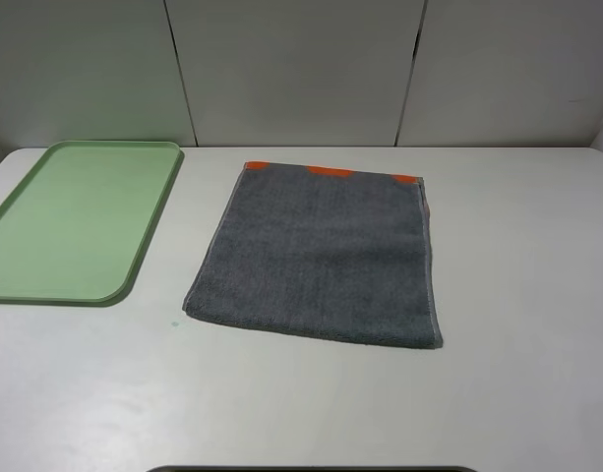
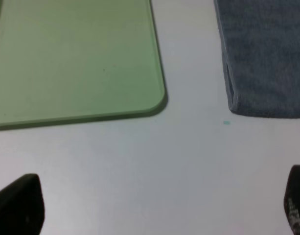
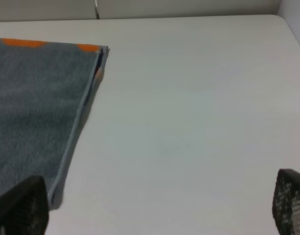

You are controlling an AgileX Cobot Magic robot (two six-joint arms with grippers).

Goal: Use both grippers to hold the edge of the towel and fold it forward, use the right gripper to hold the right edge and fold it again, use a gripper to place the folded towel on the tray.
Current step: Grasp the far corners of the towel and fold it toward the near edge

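Exterior high view. A white table [image 1: 537, 295] filled most of the frame, backed along the top by a pale panelled wall [image 1: 291, 69]. The tray [image 1: 80, 216], light green with a low rim, lay flat in the upper left, cut off by the left edge of the frame. The towel [image 1: 321, 251], dark grey, lay flat at centre, well apart from the tray. A strip of bare table ran between them. Two layers showed along the towel's right side, edged by a pale hem [image 1: 434, 275]. Patches of an orange band [image 1: 329, 171] showed along its far edge. A dark strip [image 1: 311, 469] crossed the bottom centre of the frame; what it was could not be told. A small teal speck [image 1: 174, 323] marked the table just off the towel's lower-left corner. Neither arm appeared in this view.

Left wrist view. The left gripper [image 2: 159, 205] hung above bare table, its black fingers [image 2: 20, 205] spread wide apart and holding nothing. A rounded tray corner, a towel corner and the speck lay beyond it.

Right wrist view. The right gripper [image 3: 159, 205] also stood wide apart and unloaded. One finger [image 3: 22, 208] overlapped the towel's hemmed side.
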